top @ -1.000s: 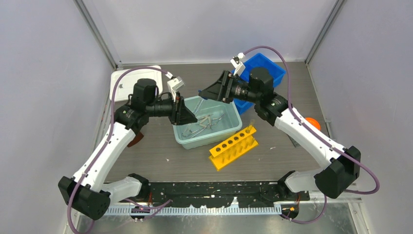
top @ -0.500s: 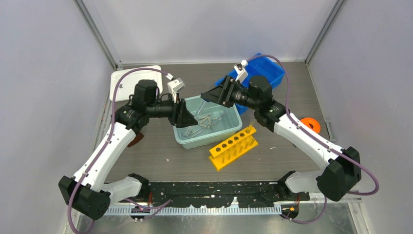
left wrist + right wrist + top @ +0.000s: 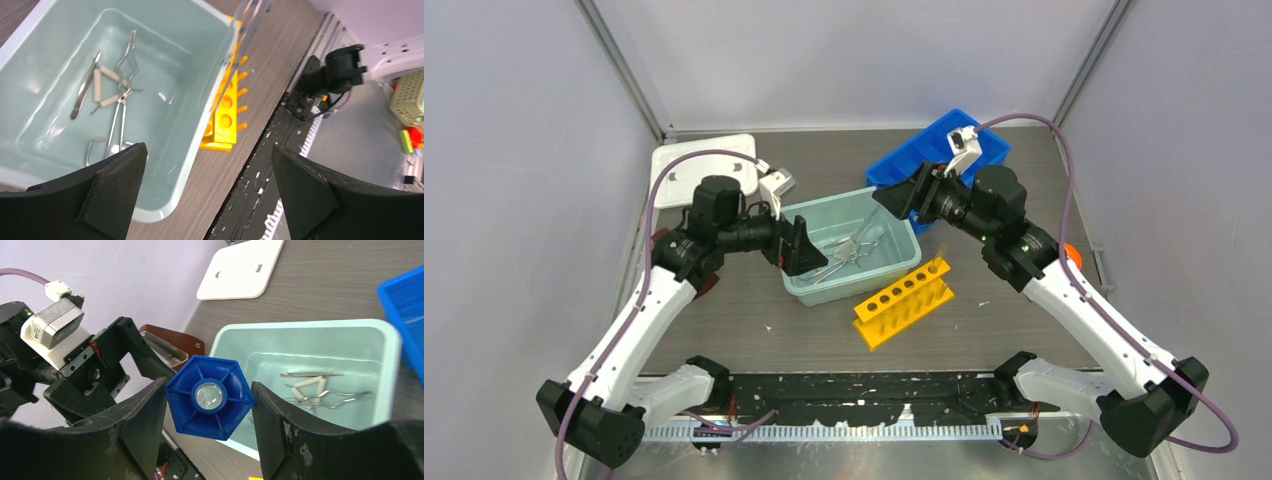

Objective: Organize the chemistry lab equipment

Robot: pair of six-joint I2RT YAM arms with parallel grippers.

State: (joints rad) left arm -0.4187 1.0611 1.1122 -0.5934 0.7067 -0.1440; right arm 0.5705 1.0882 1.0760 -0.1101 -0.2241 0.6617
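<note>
Right gripper clamps the blue-capped tube by its cap near the teal tub, likely bound for the yellow rack; left gripper gapes empty over the metal tools lying inside

No readable text or labels (any view)

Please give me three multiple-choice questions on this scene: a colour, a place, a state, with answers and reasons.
1. The rack with holes is: A red; B yellow; C green.
2. The metal tools lie: A in the pale teal tub; B in the rack; C beside the tub.
3. The right gripper: A is open, empty; B grips the blue-capped tube; C grips a metal tool.
Answers: 1 B, it looks yellow overhead; 2 A, they rest on the tub's floor; 3 B, the cap sits in its grip.
</note>
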